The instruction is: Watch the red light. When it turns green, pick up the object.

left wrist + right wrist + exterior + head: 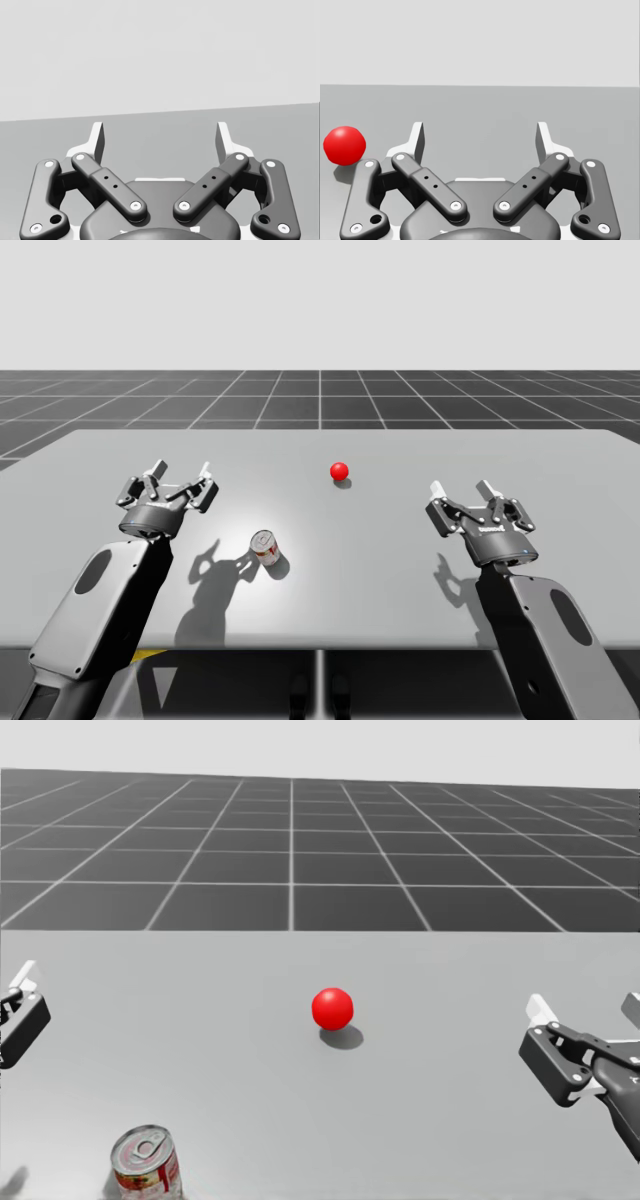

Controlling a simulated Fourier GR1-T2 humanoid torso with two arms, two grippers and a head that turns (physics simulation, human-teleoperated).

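Observation:
The light is a red ball (340, 471) (332, 1008) resting on the grey table (400, 580), toward the back middle. A small can (265, 546) (146, 1161) with a silver top and a red-and-white side stands near the front, left of centre. My left gripper (179, 481) (160, 142) hovers open to the left of the can and slightly farther back, with nothing between its fingers. My right gripper (462, 495) (480, 142) is open at the right side of the table, and the red ball (344, 145) lies ahead of it and off to its side.
The table's front edge (320, 647) runs beneath my arms. Beyond the far edge lies a dark gridded floor (320, 395). Bare grey surface stretches between the can, the ball and both grippers.

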